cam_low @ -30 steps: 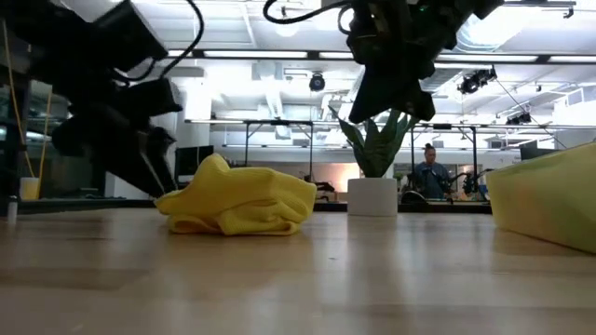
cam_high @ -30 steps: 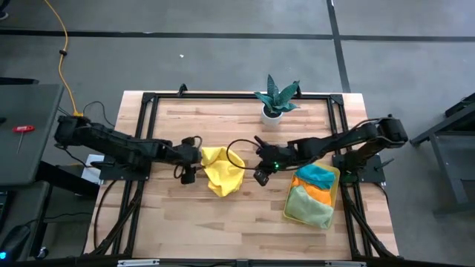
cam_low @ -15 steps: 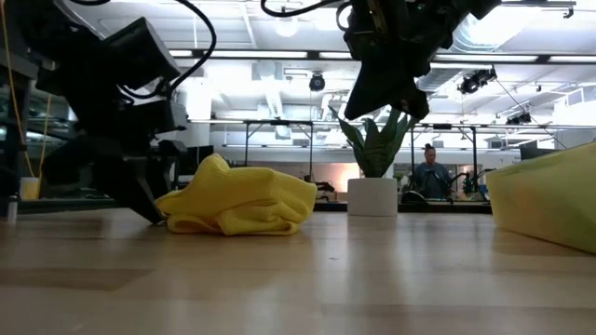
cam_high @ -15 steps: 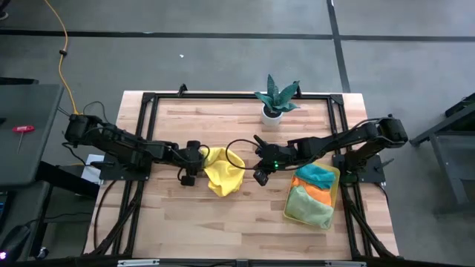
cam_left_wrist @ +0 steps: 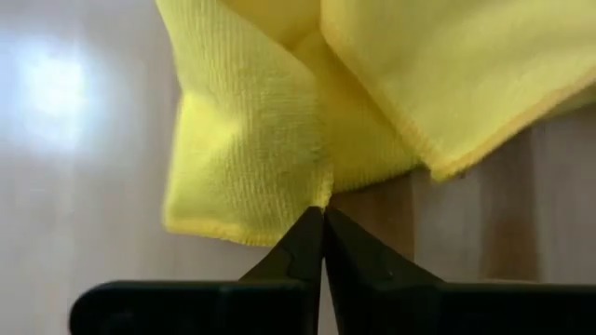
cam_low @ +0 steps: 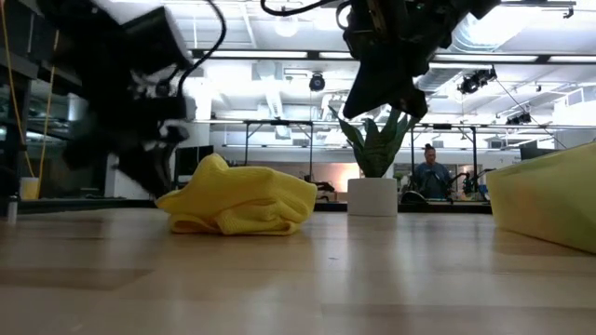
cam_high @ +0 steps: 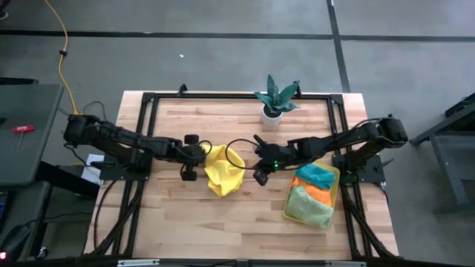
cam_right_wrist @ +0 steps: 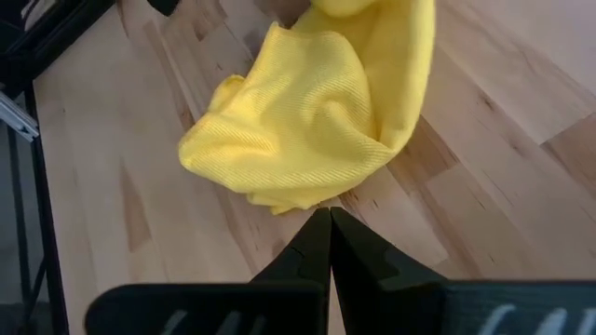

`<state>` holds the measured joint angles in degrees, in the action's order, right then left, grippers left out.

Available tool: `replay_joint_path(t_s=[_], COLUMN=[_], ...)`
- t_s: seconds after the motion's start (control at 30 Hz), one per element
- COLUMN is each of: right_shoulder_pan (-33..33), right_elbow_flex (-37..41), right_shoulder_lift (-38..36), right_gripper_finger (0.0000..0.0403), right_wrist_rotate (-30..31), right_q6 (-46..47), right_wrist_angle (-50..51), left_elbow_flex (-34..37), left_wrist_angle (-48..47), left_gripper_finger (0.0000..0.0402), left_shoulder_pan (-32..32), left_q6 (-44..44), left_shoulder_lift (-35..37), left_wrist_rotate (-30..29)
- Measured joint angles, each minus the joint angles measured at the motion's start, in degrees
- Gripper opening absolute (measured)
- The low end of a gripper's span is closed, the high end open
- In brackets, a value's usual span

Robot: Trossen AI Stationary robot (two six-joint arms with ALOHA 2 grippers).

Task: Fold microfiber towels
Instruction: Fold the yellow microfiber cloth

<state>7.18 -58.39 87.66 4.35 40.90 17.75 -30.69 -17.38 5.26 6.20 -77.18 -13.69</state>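
A crumpled yellow microfiber towel (cam_high: pixel 223 169) lies in a heap on the middle of the wooden table (cam_high: pixel 178 215); it also shows in the low view (cam_low: pixel 244 200). My left gripper (cam_left_wrist: pixel 323 212) is down at the towel's left edge, slanting down, and shut there. My right gripper (cam_right_wrist: pixel 329 216) is shut on nothing. It hangs above the table just right of the towel, well clear of it in the low view (cam_low: pixel 372 88). Teal, orange and pale green towels (cam_high: pixel 318 189) lie piled in a yellow tray (cam_high: pixel 335 178) at the right. My left gripper meets the yellow towel at a corner of its left edge (cam_left_wrist: pixel 317 191), where a fold ends. The shut fingertips come slanting down from the table's left and take the cloth only at their free ends. One layer or several, I cannot tell. The towel rests on the table.
A small spiky plant in a white pot (cam_high: pixel 274 102) stands at the far edge behind the towel. The black frame rails (cam_high: pixel 145 126) run along the table's sides. Bare wood lies toward the near edge (cam_high: pixel 223 222).
My left gripper has moved a little toward the towel, tipped further down and shut at the towel's left edge. The towel keeps its shape and place. My right gripper has kept still.
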Motion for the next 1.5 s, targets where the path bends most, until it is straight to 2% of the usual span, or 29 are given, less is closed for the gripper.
replay_joint_path(t_s=[0.33,0.47,0.67,0.87,1.03,1.13,1.27,1.43,1.5], right_shoulder_pan=[-0.1,-0.1,-0.1,0.5,3.0,4.7,5.6,7.0,7.7], right_elbow_flex=[0.0,0.0,0.0,0.0,0.0,0.0,0.0,-0.1,-0.1], right_shoulder_lift=[0.0,0.0,0.0,0.0,0.3,0.7,0.6,-0.4,-0.8], right_gripper_finger=[0.0000,0.0000,0.0000,0.0019,0.0091,0.0140,0.0185,0.0199,0.0198], right_wrist_rotate=[0.0,0.0,-0.4,-3.0,-3.0,-1.3,0.6,1.1,1.0], right_q6=[-3.9,-4.1,-5.4,-5.0,-7.2,-9.9,-10.1,-9.9,-9.9], right_wrist_angle=[-6.5,-8.2,-9.1,-10.3,-11.5,-11.9,-12.1,-12.6,-12.0], left_elbow_flex=[-19.0,-26.2,-37.2,-39.7,-38.2,-36.7,-34.6,-34.5,-34.6], left_wrist_angle=[-23.4,-29.6,-32.2,-31.9,-31.8,-25.8,-9.2,12.9,17.4], left_gripper_finger=[0.0001,0.0000,0.0000,0.0000,0.0000,0.0000,0.0000,0.0000,0.0000], left_shoulder_pan=[0.6,2.7,7.2,11.1,12.4,12.3,12.2,12.2,12.3], left_q6=[0.2,-5.5,-14.9,-15.6,-18.7,-21.8,-30.0,-41.8,-45.0], left_shoulder_lift=[7.9,10.0,9.3,7.1,4.0,1.5,-0.9,-3.2,-3.8], left_wrist_rotate=[6.8,11.6,18.7,18.4,21.4,25.1,32.7,35.2,34.9])
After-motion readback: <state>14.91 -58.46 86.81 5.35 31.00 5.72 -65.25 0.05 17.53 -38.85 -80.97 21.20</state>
